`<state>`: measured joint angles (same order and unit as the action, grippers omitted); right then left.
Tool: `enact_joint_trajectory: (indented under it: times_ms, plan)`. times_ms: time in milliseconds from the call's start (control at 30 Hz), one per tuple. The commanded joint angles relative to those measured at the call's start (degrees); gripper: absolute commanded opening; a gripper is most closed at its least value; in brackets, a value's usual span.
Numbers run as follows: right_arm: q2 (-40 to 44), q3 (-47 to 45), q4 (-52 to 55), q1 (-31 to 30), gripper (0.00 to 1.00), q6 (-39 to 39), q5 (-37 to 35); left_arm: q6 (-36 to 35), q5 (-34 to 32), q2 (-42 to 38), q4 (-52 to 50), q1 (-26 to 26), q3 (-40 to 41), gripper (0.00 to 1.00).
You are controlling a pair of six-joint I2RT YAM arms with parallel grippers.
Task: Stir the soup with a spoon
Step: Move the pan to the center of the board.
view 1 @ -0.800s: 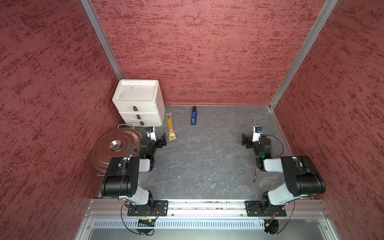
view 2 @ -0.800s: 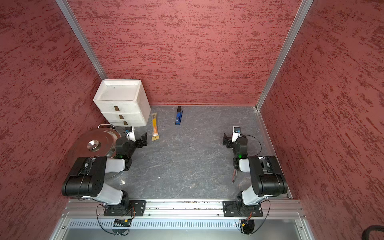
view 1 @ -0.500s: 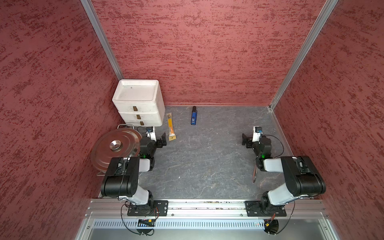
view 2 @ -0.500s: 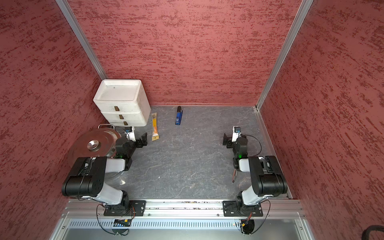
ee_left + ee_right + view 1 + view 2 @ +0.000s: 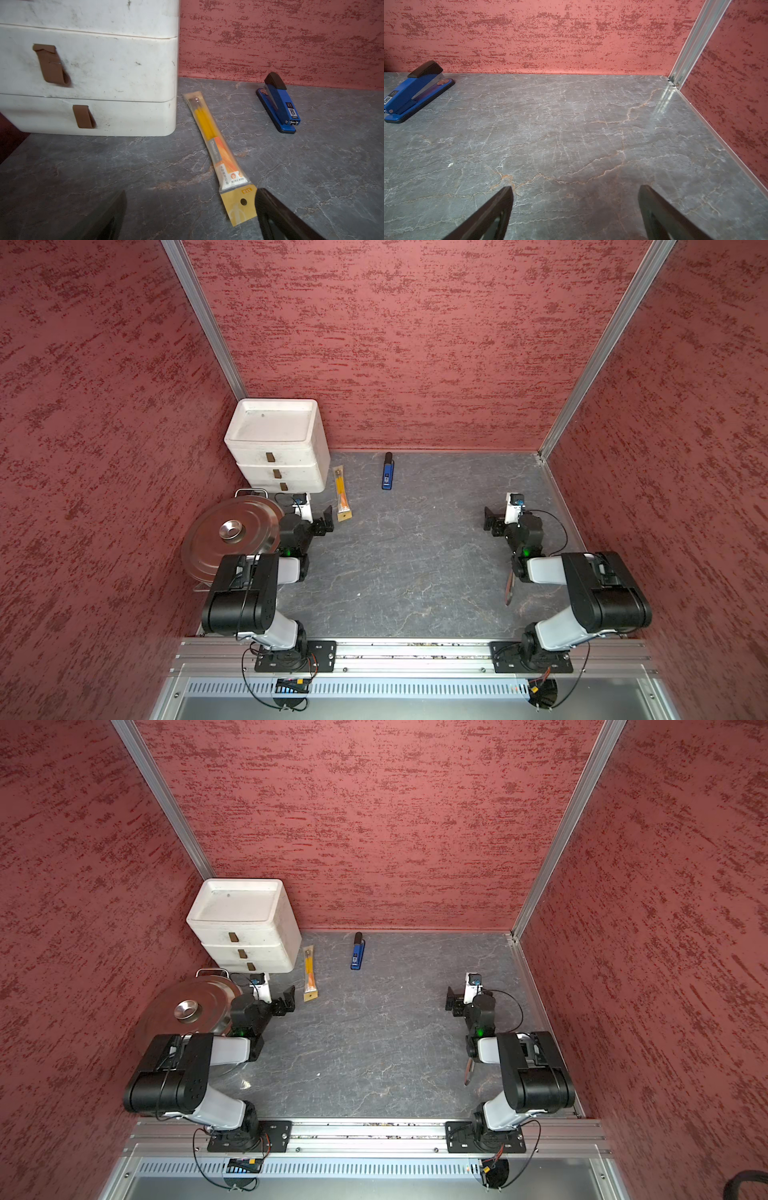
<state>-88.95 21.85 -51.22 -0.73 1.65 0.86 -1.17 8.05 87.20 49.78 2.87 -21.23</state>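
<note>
Spoon point(image 5: 508, 593) lies flat on slab point(image 5: 415, 572), partly under R arm point(image 5: 548, 574), well apart from pot point(image 5: 223, 1020) at far L, lid point(image 5: 232, 531) on. L gripper point(image 5: 325, 521) & R gripper point(image 5: 491, 522) both spread, empty. Risks: thin handle skids when pinched; lid blocks stirring.

Robot lab booth, red textured walls point(image 5: 415, 344), aluminium rail point(image 5: 415, 649), marbled tabletop point(image 5: 415, 564)
</note>
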Motion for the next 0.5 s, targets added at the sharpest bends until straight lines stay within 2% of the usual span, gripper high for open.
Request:
enact_joint_trajectory:
  times_ms: [0, 100, 200, 333, 467]
  plan:
    - [2.0, -1.4, -2.9, 0.2, 0.98, -0.9, -0.7, -2.3, 3.5, -2.7, -0.2, -0.5, 0.0, 1.0]
    - [7.4, -1.6, 0.9, 0.1, 0.99, -1.1, -1.6, -3.1, 4.4, -6.0, -3.1, -0.9, -0.1, 1.0]
    - [12.5, -0.5, 6.9, 0.1, 0.98, -0.9, -1.2, -6.0, 4.6, -9.8, -13.3, -2.8, -3.7, 1.0]
    - [20.3, 1.3, 14.5, 0.1, 0.98, -1.0, -0.3, -9.5, 0.5, -15.9, -22.9, -6.6, -6.5, 1.0]
    - [27.5, 8.6, 32.4, 0.1, 0.99, -3.8, 3.7, -4.3, -4.7, -23.2, -36.2, -8.9, -11.5, 1.0]
